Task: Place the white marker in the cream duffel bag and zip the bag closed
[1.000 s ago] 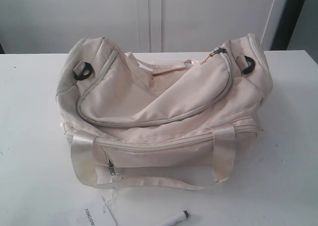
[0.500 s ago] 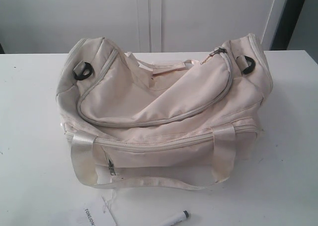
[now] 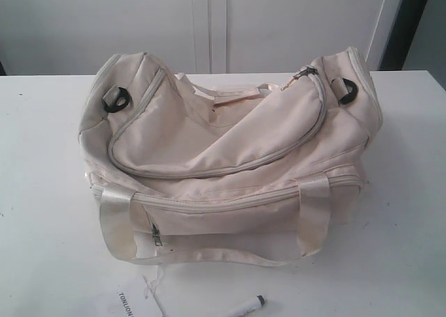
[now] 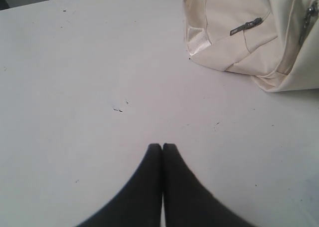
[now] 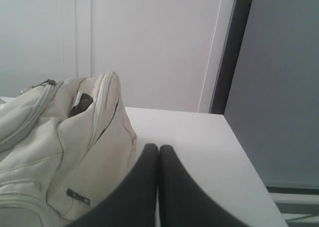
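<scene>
The cream duffel bag (image 3: 223,157) lies across the middle of the white table (image 3: 42,191), its curved top zipper running shut to a pull (image 3: 304,73) at the right end. The white marker (image 3: 247,307) with its dark cap lies on the table in front of the bag, at the bottom edge of the exterior view. Neither arm shows in that view. My left gripper (image 4: 162,146) is shut and empty over bare table, with the bag's corner (image 4: 239,32) some way off. My right gripper (image 5: 158,147) is shut and empty beside the bag's end (image 5: 65,152).
A flat white paper tag (image 3: 129,301) with printed text lies on the table left of the marker, tied to the bag by a thin string. The shiny strap handle (image 3: 209,256) loops down in front of the bag. The table's right edge (image 5: 249,172) runs close by the right gripper.
</scene>
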